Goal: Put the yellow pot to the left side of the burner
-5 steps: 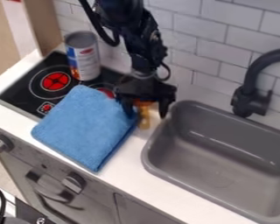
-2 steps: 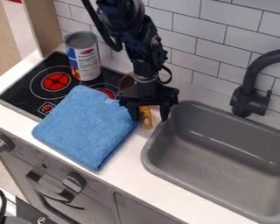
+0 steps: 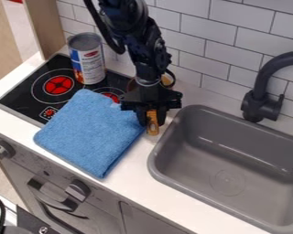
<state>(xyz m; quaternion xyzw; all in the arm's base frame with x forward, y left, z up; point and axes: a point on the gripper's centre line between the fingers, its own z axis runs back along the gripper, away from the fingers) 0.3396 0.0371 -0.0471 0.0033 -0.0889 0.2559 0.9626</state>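
Yellow pot (image 3: 153, 128): 1 (part-hidden) | end effector (image 3: 151, 119): 1, clamped on pot | can (image 3: 88, 61): 1 | cloth (image 3: 89, 132): 1

No words or numbers can be read. 1 label (image 3: 89, 62) wraps the can (image 3: 86, 41), at 11 o'clock in the view: blue and white, with 1 red patch near its top and orange and yellow at its lower left. Its print is too small to make out. At 9 o'clock, the black stove top (image 3: 17, 95) bears 1 small red symbol (image 3: 49, 112) inside a pale square outline; its meaning cannot be told.
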